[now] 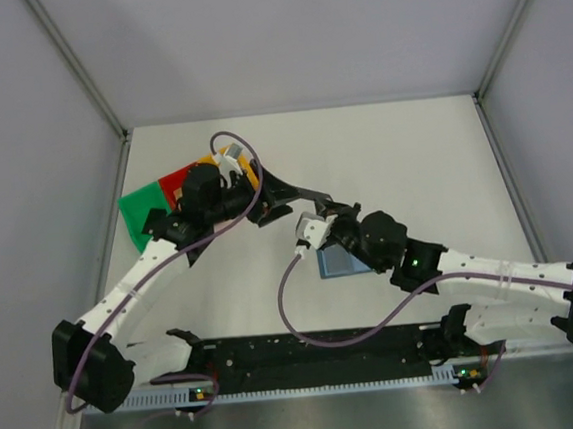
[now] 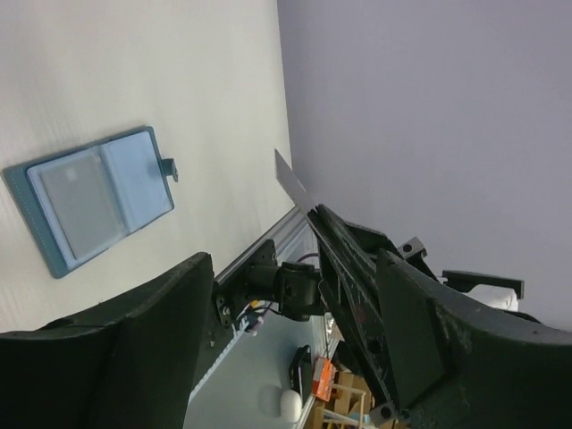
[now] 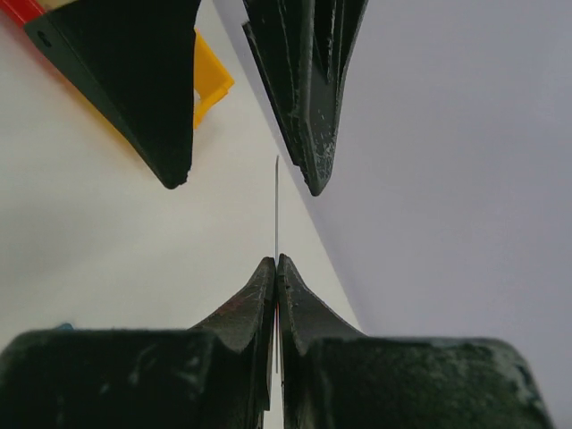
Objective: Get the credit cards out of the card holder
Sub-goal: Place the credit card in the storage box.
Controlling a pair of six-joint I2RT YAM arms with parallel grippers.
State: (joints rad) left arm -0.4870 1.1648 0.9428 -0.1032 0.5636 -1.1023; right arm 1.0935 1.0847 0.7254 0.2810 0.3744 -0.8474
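1. Right gripper (image 3: pixel 276 261): fingers pressed together on one credit card (image 3: pixel 276 214), which is held on edge, up off the table (image 2: pixel 134 63).
2. Left gripper (image 3: pixel 244 186): fingers apart, one on either side of the card's free edge, neither touching it. Nothing is held.
3. Card holder (image 2: pixel 89 201): lies open and flat on the table, right of centre. In the top view it sits just under my right wrist, apart from the lifted card.
4. Green tray (image 1: pixel 144 209), red tray (image 1: pixel 175 183) and yellow tray (image 3: pixel 213 80) sit far left, by my left wrist.
5. Progress, as I judge it: one card is out of the holder and sits between my two grippers, seemingly for a hand-over. It is not set down anywhere yet.
6. Remaining: a greyish panel shows in one pocket. I cannot tell whether it is another card or a plain window. If it is a card, it has yet to come out.
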